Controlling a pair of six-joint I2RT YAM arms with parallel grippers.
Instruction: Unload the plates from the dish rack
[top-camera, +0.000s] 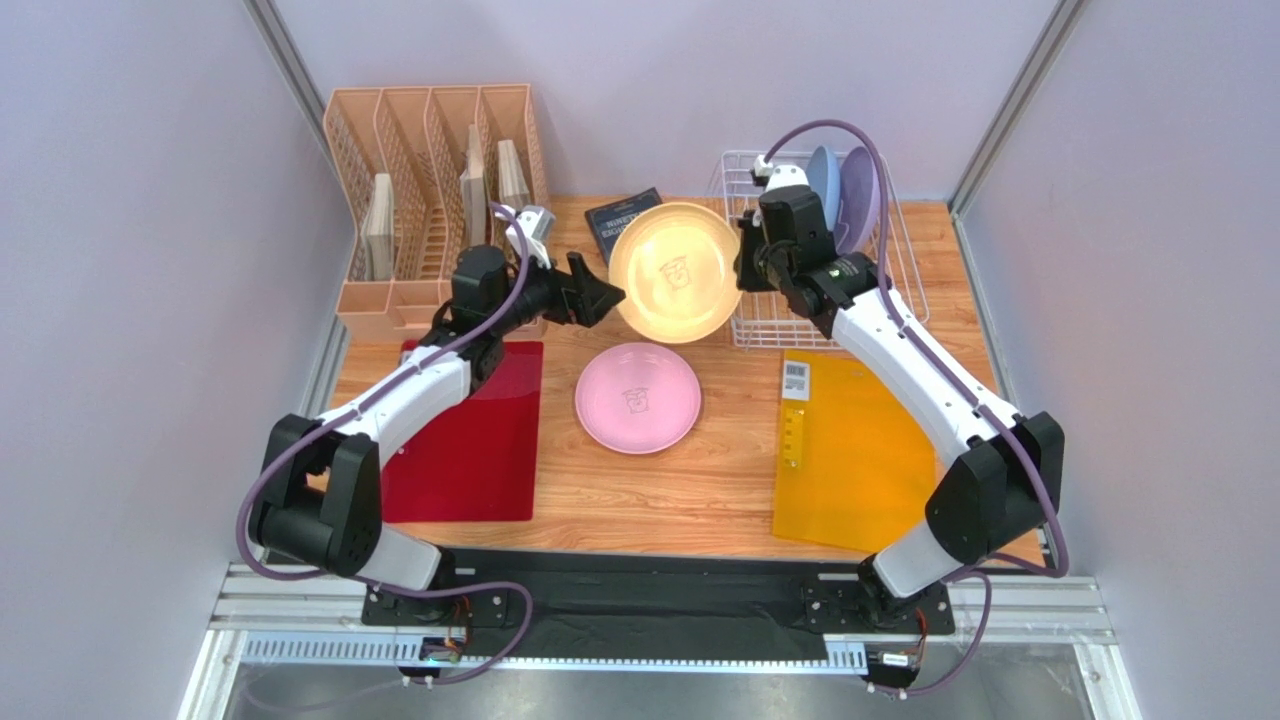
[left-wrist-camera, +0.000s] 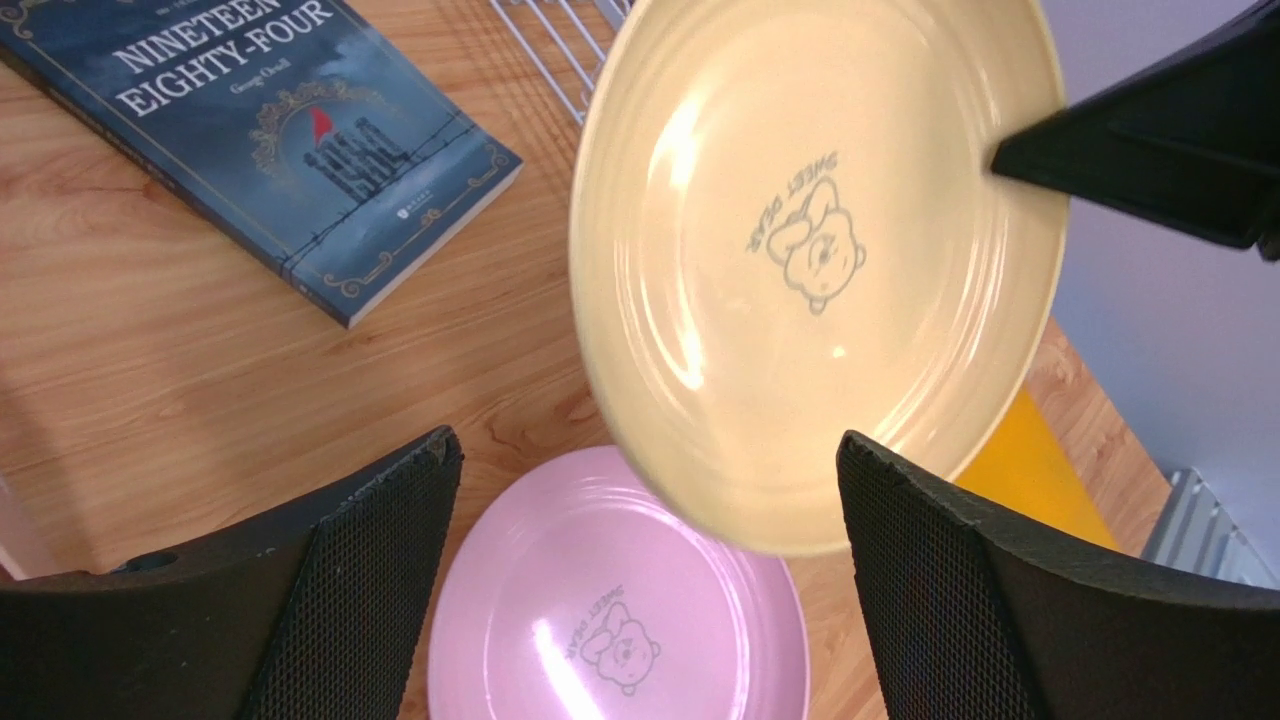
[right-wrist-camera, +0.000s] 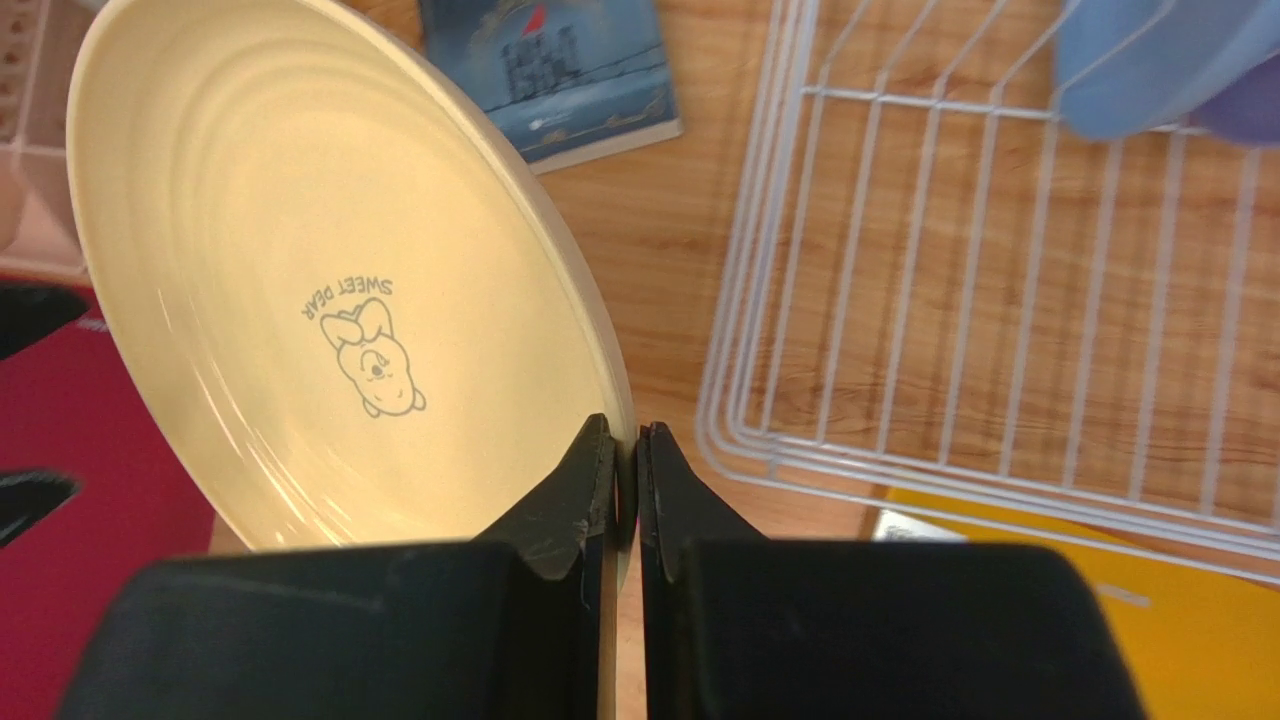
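Two plates are out of the dish rack and two are in it. My right gripper is pressed together on the rim of the cream plate, pinching it between both fingertips. It holds the plate in the air, tilted up on edge, with the printed face turned toward the wrist camera. From that hand the plate spreads out ahead and to the left. The rack sits just to the right of it, and the wire floor nearest the fingers is bare.

My left gripper is spread wide, facing the same plate from the opposite side. The plate's near rim hangs in the gap between the two pads. I cannot tell whether either pad touches it.

Below and just ahead of the left fingers, the pink plate lies flat on the table, face up and partly covered by the cream one in that view. A dark blue book lies on the wood further out to the left of that hand.

Beyond the right hand, at the far end of the rack, the light blue plate and the lavender plate stand on edge side by side.

A red mat lies under the left arm, and a yellow mat lies under the right arm.
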